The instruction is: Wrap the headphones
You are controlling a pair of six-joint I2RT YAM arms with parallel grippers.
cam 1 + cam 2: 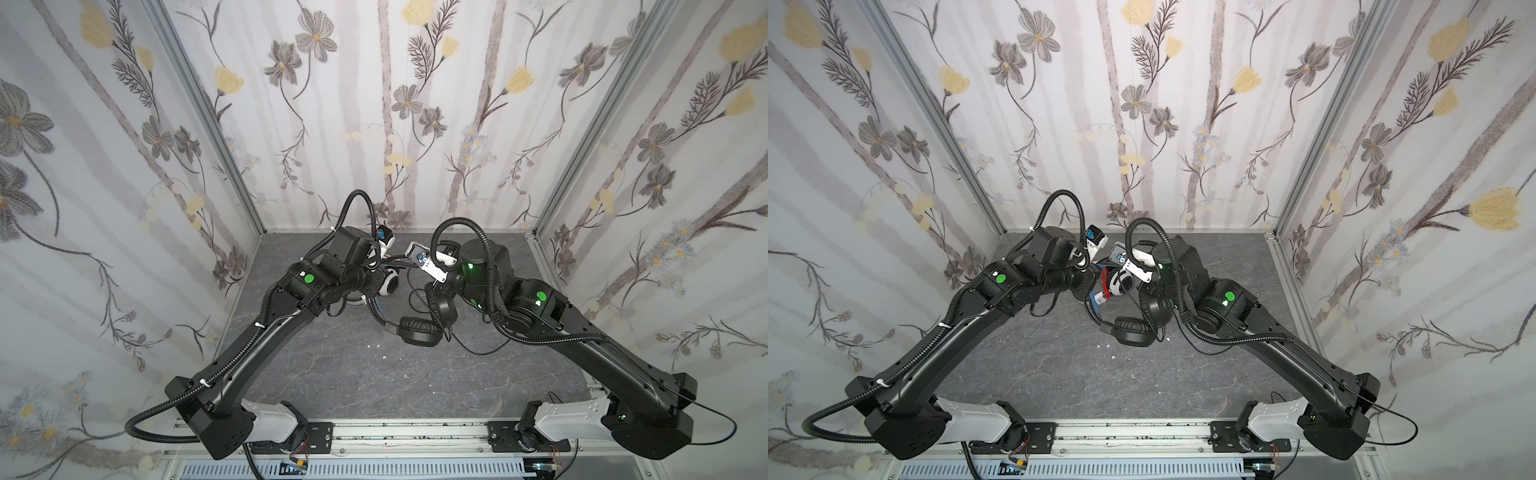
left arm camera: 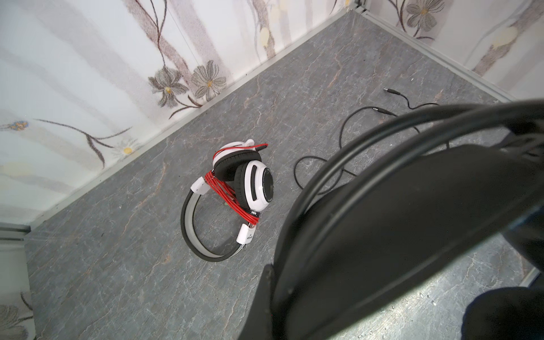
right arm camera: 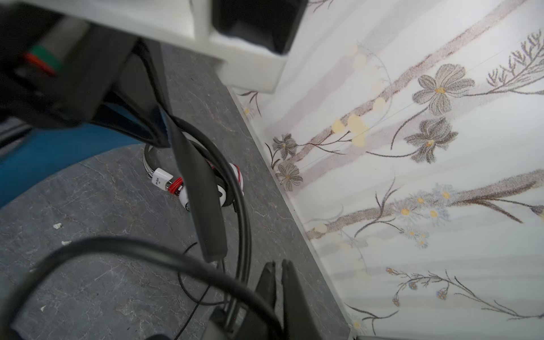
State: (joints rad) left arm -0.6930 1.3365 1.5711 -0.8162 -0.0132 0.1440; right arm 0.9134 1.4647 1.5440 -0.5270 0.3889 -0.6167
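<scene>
White headset (image 2: 250, 182) lies far centre on the worktop (image 2: 117, 265), its red cord (image 2: 223, 191) already wound. Left claw (image 1: 371, 298) is clamped on the black headset (image 1: 419, 330), just nearer. Right claw (image 3: 278, 272) stands slightly apart, seemingly empty. Next: catch the loose black cord (image 2: 316, 160) and wind it; its sprawled loops could snag
</scene>
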